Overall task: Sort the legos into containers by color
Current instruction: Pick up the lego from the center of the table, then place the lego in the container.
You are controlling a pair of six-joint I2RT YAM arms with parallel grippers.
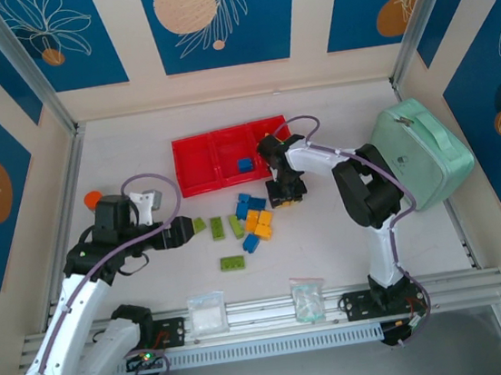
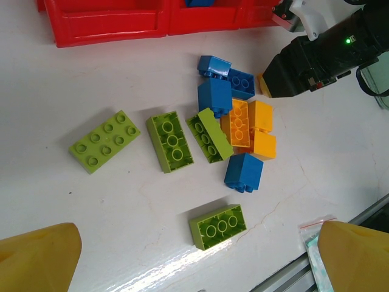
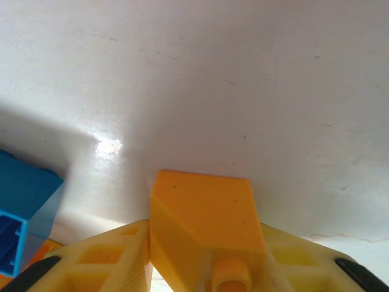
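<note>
Loose legos lie in a cluster on the white table: lime green bricks [image 2: 171,141], blue ones [image 2: 244,172] and yellow-orange ones [image 2: 254,129]. One more green brick [image 2: 218,226] rests apart, nearer the front. My left gripper [image 2: 197,267] is open in the air left of the cluster, its yellow fingers [image 2: 36,258] wide apart with nothing between them. My right gripper [image 1: 285,192] is shut on a yellow-orange brick [image 3: 203,222] low over the table at the cluster's right edge. The red three-bin tray [image 1: 194,162] stands behind, with a blue brick [image 1: 245,164] in its middle bin.
A mint-green rounded case [image 1: 422,153] sits at the right. Two clear plastic bags [image 1: 206,310] [image 1: 308,296] lie on the front rail. An orange-capped bottle [image 1: 94,198] stands at the left, beyond my left arm. A blue brick [image 3: 24,207] lies left of the right gripper.
</note>
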